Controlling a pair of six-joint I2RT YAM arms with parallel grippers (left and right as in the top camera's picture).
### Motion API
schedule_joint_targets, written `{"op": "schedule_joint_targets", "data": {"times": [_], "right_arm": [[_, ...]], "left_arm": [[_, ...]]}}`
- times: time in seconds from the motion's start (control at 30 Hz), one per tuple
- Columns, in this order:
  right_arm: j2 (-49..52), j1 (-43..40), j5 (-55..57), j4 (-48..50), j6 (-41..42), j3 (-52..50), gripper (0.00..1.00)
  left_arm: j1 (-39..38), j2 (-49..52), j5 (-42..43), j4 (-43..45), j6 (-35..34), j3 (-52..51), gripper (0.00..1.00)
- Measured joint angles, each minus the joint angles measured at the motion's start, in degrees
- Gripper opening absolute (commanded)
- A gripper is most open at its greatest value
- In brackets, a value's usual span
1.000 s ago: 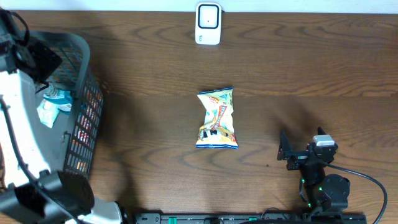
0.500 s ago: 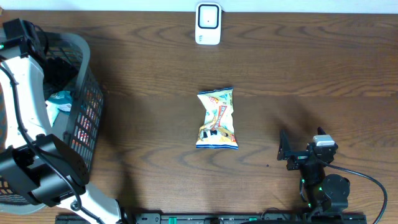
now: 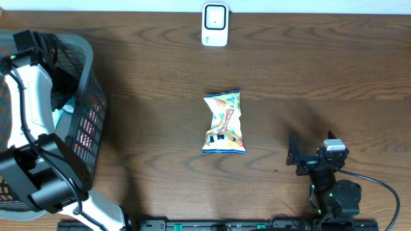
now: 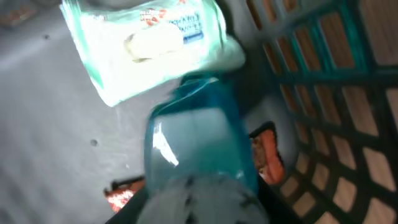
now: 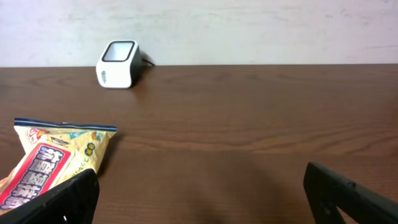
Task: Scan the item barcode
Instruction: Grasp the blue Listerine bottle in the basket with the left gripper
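My left gripper (image 3: 61, 95) reaches down inside the grey basket (image 3: 88, 61) at the table's left edge. In the left wrist view its dark fingers (image 4: 132, 208) press on either side of a teal pouch (image 4: 196, 140), and the gripper (image 4: 202, 205) is shut on it. A white and green wipes pack (image 4: 146, 43) lies just beyond the pouch. The white barcode scanner (image 3: 215, 24) stands at the table's far middle edge. A yellow snack bag (image 3: 225, 122) lies flat mid-table. My right gripper (image 3: 309, 159) rests open near the front right, empty (image 5: 202, 196).
The basket's mesh wall (image 4: 323, 93) rises close on the right of the pouch. Orange packets (image 4: 267, 152) lie on the basket floor. The scanner (image 5: 118, 63) and snack bag (image 5: 53, 162) lie ahead and left of the right gripper.
My left arm has dipped down into the basket, and its jaws have closed on the teal pouch. The right arm, snack bag and scanner have not moved.
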Motion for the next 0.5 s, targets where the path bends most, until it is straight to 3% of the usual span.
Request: {"op": "schedule_joint_targets", "data": {"times": [0.33,0.5], "right_arm": [[0.0,0.0,0.0,0.0,0.0,0.0,0.99],[0.0,0.0,0.0,0.0,0.0,0.0,0.99]], "left_arm": [[0.0,-1.8,0.8,-0.5,0.0,0.0,0.08],[0.0,-10.0,1.0,-0.3,0.0,-0.1,0.08]]}}
